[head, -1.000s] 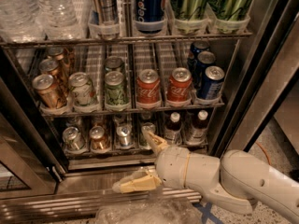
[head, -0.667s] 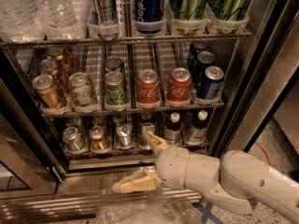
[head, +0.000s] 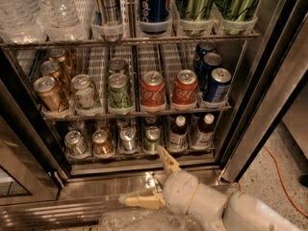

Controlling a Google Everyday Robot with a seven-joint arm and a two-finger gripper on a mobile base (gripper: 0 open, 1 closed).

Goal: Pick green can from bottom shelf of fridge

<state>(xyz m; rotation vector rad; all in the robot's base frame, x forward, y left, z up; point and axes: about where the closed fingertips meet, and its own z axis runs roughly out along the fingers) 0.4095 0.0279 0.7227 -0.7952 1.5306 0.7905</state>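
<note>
A: Green can stands front row on the bottom shelf, left of 2 bottles, up front for easy reach.

B: Gripper at its 6 o'clock, spread wide, holding nothing. 1 finger points at the can's base; I can't tell if it touches.
</note>
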